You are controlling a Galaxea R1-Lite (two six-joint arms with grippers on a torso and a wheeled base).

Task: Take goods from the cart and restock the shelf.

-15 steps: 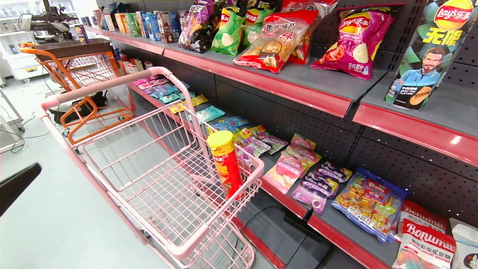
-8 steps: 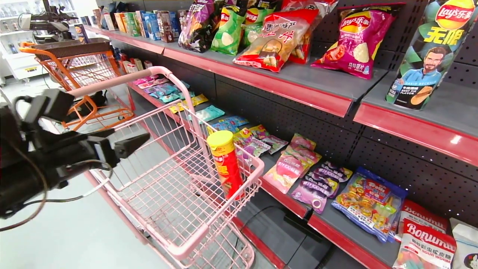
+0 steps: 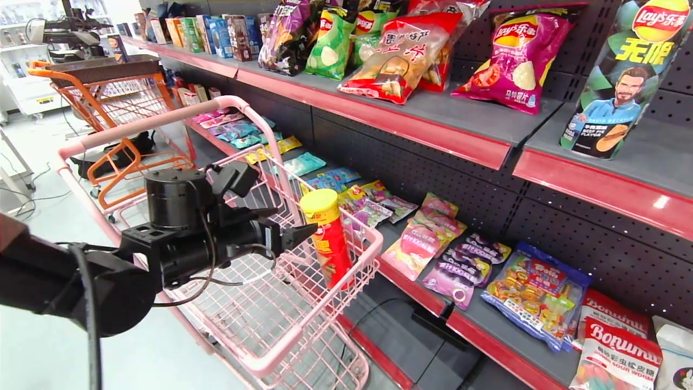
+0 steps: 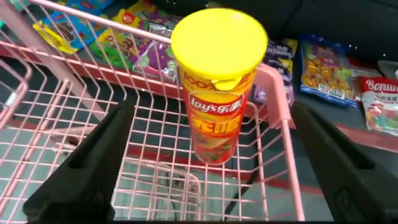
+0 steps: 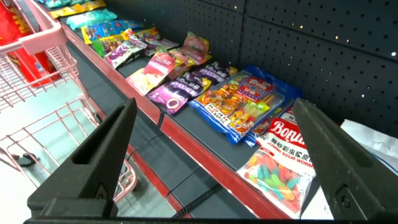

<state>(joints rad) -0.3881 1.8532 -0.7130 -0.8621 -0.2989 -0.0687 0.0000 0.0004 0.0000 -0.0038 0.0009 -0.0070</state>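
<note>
A red chip can (image 3: 327, 238) with a yellow lid stands upright in the front right corner of the pink cart (image 3: 270, 362). My left gripper (image 3: 296, 234) is open inside the cart basket, level with the can's upper half and just left of it, not touching. In the left wrist view the can (image 4: 217, 93) stands between and beyond the spread black fingers (image 4: 87, 168), against the cart rim (image 4: 277, 87). My right gripper (image 5: 212, 106) is open and holds nothing, facing the lower shelf's candy bags (image 5: 242, 99).
The grey shelf with red edges (image 3: 422, 135) runs along the right. Chip bags (image 3: 395, 54) lie on its upper level, candy bags (image 3: 438, 244) on the lower one. An orange cart (image 3: 108, 92) stands behind. A black cable (image 3: 379, 309) lies on the floor by the pink cart.
My left arm has swung in from the left edge and travelled right across the cart basket, ending with its open gripper close to the can. The can and cart stayed put.
</note>
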